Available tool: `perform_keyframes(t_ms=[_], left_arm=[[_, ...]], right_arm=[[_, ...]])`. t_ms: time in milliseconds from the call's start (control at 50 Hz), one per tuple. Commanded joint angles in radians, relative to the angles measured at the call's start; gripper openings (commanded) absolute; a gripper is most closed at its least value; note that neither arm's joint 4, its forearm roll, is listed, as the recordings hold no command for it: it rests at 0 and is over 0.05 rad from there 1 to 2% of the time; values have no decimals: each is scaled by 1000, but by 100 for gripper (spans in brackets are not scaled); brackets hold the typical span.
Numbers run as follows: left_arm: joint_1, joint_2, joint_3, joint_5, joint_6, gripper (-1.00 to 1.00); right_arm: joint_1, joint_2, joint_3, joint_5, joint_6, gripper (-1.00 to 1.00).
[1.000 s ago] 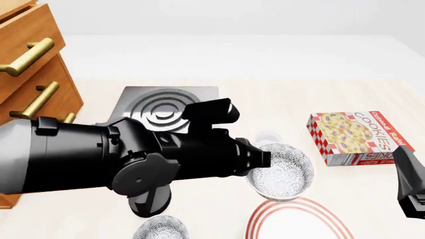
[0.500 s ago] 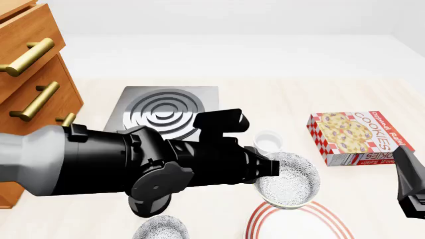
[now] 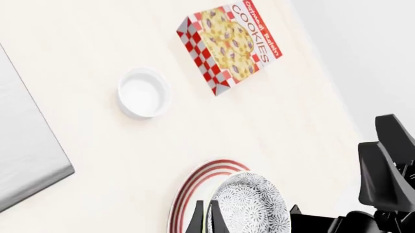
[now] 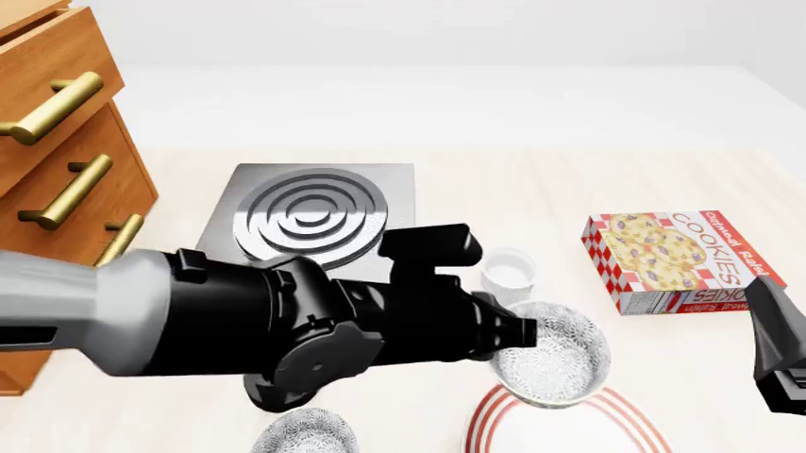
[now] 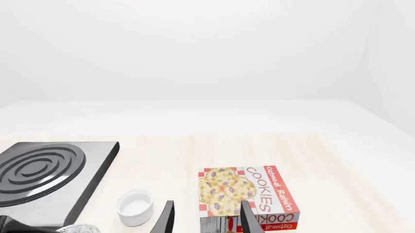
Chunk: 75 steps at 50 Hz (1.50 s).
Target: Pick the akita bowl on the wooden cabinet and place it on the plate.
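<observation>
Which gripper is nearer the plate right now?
Left. The left gripper holds the akita bowl just above the plate; the right gripper sits off to the plate's right.

L arm (image 4: 252,321): fat light-grey forearm tube w/ a dark slot, then glossy black wrist housing w/ a round joint cap, a small raised black collar tab and a boxy black block on top. L gripper (image 3: 211,221): thin black pointed fingers, matte, w/ angular black housing bits alongside. R gripper (image 5: 206,217): two slim dark-grey blade fingers; in front view its body is a black wedge w/ a ribbed lower part.
</observation>
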Motion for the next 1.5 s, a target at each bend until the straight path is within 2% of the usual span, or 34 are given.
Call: perform_keyframes(t_ms=[20,1500], left_arm=[[-11,23,-7,-20,-9,-100],[-46,133,-30,-80,-45,-100]], right_arm=[[0,-1,0,1,0,100],[0,0,0,0,0,100]])
